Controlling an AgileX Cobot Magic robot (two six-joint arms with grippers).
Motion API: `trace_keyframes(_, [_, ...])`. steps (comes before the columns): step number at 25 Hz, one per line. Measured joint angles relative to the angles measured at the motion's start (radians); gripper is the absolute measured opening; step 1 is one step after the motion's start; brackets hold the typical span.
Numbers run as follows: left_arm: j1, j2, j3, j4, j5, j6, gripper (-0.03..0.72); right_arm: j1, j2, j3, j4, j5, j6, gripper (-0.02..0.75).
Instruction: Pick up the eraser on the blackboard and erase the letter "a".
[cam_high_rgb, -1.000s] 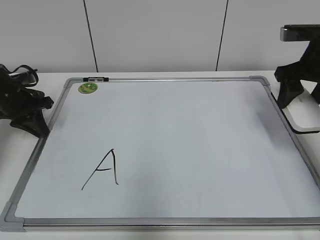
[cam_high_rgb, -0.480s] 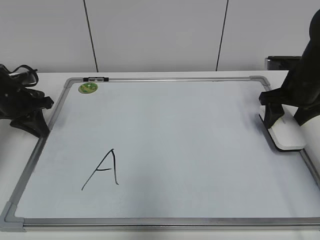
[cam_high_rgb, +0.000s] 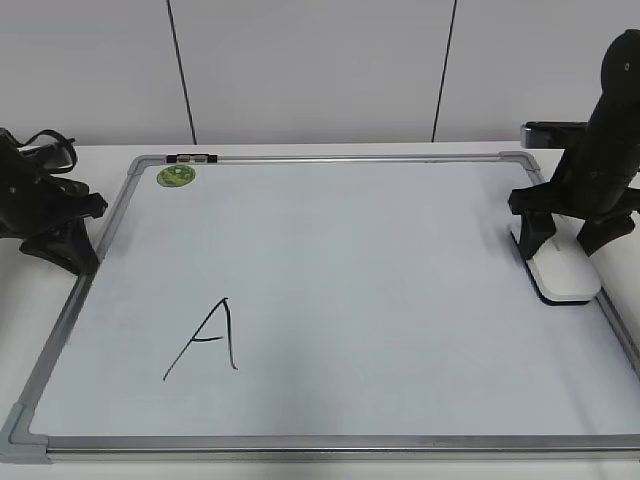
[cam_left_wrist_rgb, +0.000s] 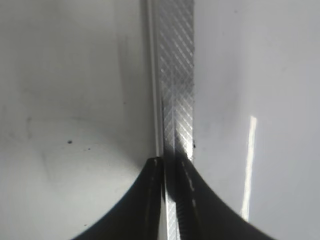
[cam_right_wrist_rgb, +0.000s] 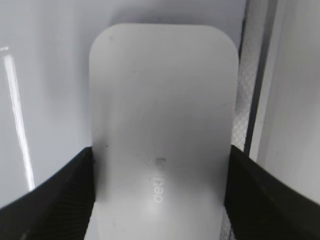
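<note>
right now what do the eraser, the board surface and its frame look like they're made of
The eraser: apparently smooth matte white plastic, with rounded corners, faint grey lettering and a dark underside edge in the exterior view. The blackboard: a glossy white dry-erase surface, judging by the light streaks reflected in the wrist views. Its frame: likely brushed or patterned silver metal, given its herringbone sheen; corners look like grey plastic.
</note>
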Motion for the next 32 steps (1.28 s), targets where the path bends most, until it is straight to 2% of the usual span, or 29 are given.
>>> trace_keyframes(17, [0.000,0.000,0.000,-0.002,0.000,0.000,0.057,-0.019,0.000,0.000,-0.021,-0.012,0.009,0.544])
trace_keyframes(22, [0.000,0.000,0.000,-0.002,0.000,0.000,0.060,-0.019,0.000,-0.001,-0.032,-0.012,0.007,0.624])
trace_keyframes(26, [0.000,0.000,0.000,-0.002,0.000,0.000,0.076,-0.019,0.000,-0.018,-0.035,0.008,0.007,0.641])
trace_keyframes(30, [0.000,0.002,0.000,-0.006,0.000,0.000,0.139,-0.019,0.000,-0.096,-0.046,0.102,0.007,0.641])
trace_keyframes(32, [0.000,0.002,0.000,-0.006,0.000,0.000,0.213,-0.019,0.000,-0.146,-0.046,0.158,-0.001,0.636])
